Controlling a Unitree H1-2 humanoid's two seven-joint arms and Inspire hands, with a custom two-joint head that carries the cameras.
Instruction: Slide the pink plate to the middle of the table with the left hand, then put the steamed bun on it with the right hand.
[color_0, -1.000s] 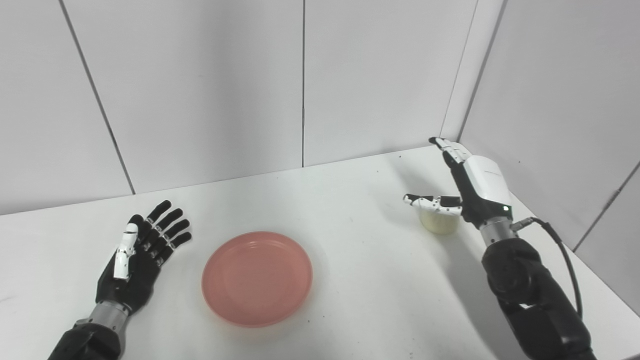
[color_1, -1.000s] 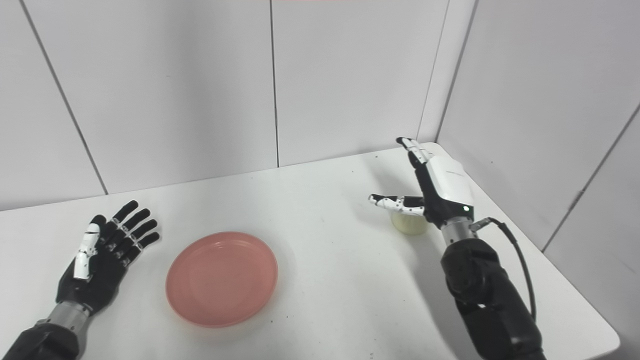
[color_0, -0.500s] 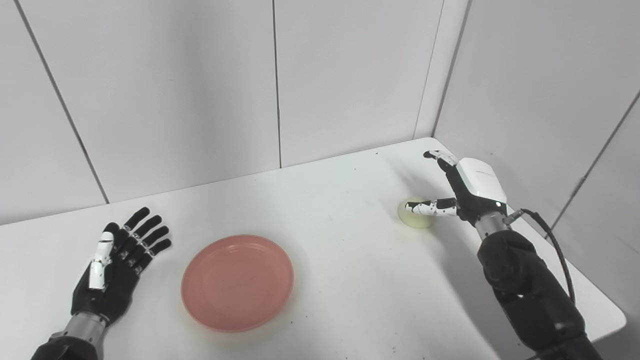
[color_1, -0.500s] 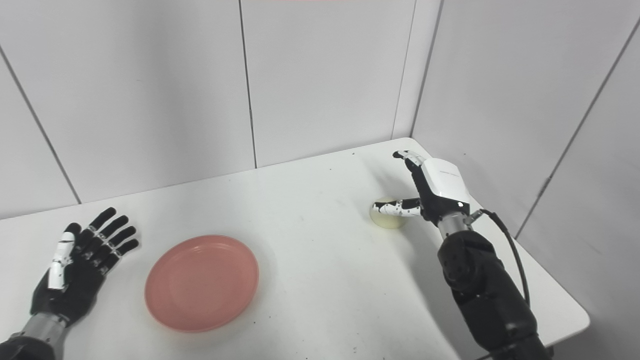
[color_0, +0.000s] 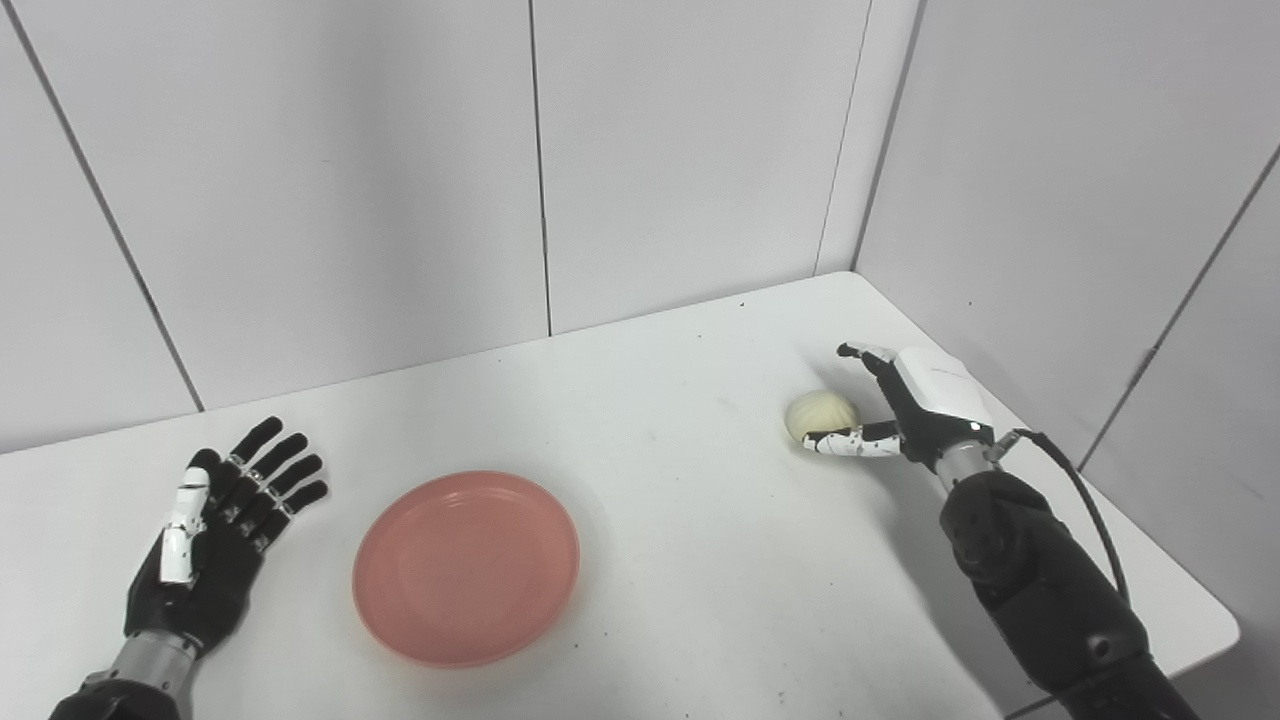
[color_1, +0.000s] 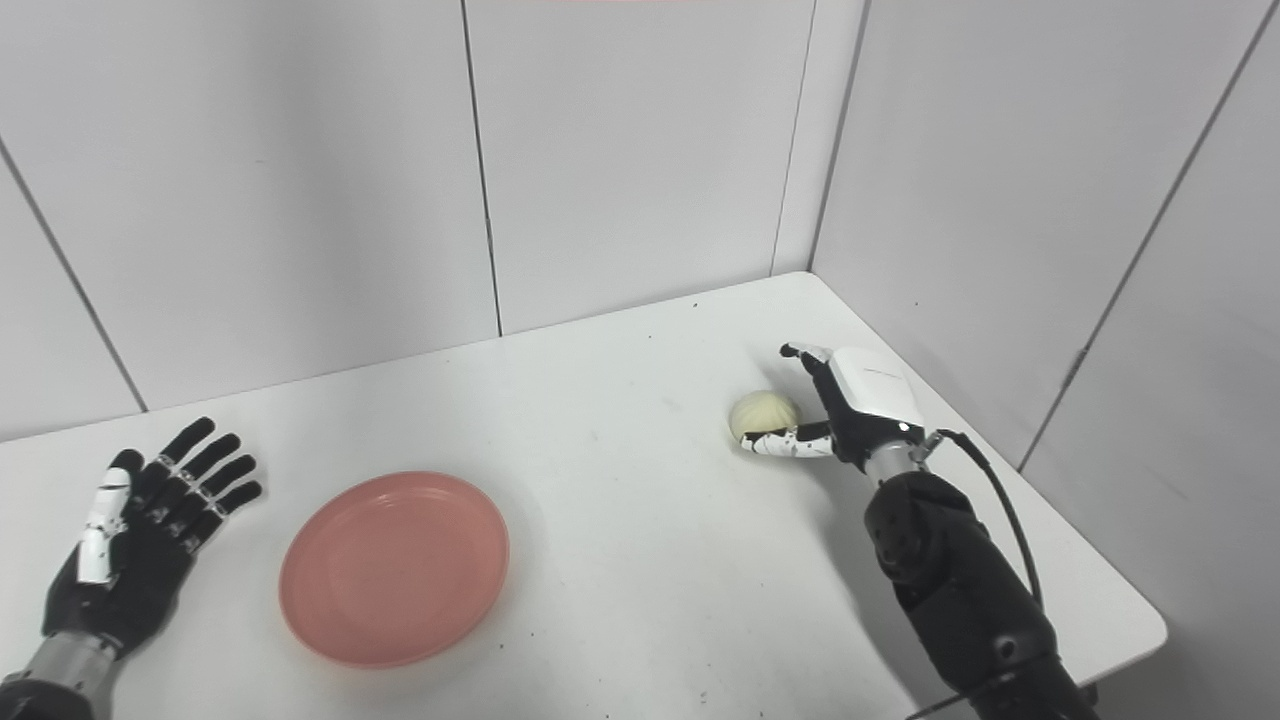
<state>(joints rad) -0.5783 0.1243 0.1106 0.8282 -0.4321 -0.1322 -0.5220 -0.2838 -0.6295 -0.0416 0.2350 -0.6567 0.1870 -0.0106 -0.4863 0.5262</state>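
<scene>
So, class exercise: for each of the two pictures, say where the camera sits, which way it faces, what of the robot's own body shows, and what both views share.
Left eye view: on the robot's head, looking down and forward at the white table and the corner walls; both arms enter from the bottom edge.
Right eye view: beside it, a little to the right, same direction; the scene sits further left in the picture.
Shared: pink plate, steamed bun, open left hand beside the plate, right hand beside the bun.

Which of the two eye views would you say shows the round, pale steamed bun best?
The left eye view, marginally: the round, pale steamed bun looks slightly larger. The right eye view shows the same bun, its lower part likewise partly hidden by the right thumb.
</scene>
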